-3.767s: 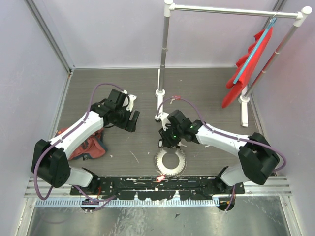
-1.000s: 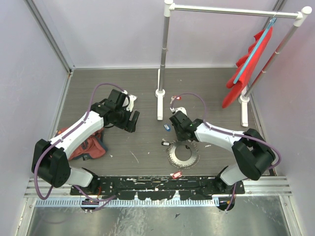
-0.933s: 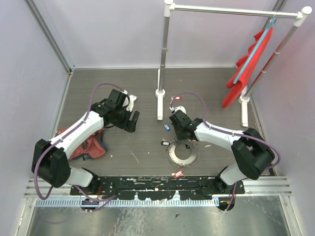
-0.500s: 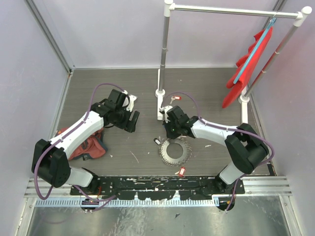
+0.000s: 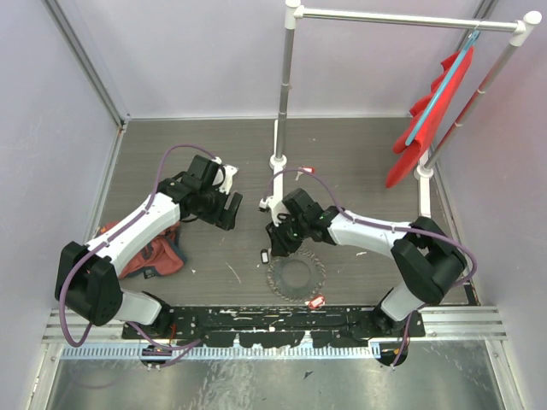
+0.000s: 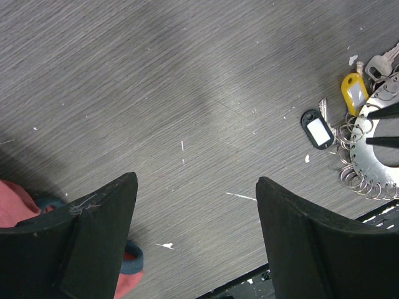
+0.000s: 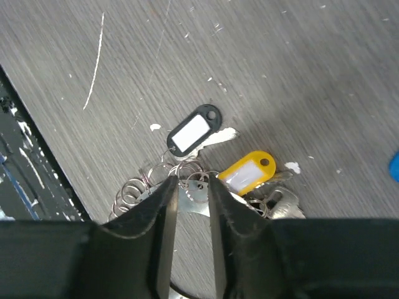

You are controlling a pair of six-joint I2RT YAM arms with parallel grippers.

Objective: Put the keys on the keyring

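Observation:
The keyring, a flat silvery disc edged with small wire loops, lies on the table in front of the right arm. My right gripper is low over its far left edge. In the right wrist view the gripper has its jaws a little apart, straddling the keyring's rim and its loops. A black-tagged key and a yellow-tagged key lie just beyond the fingertips. A red-tagged key rests by the front rail. My left gripper hangs wide open over bare table.
A crumpled red cloth lies under the left arm. A white rack post stands just behind the right gripper, and a red garment hangs at the back right. A black rail runs along the front edge.
The right gripper has swept left and pulled the keyring and tagged keys along with it. Its jaws have parted slightly. The left arm has stayed still.

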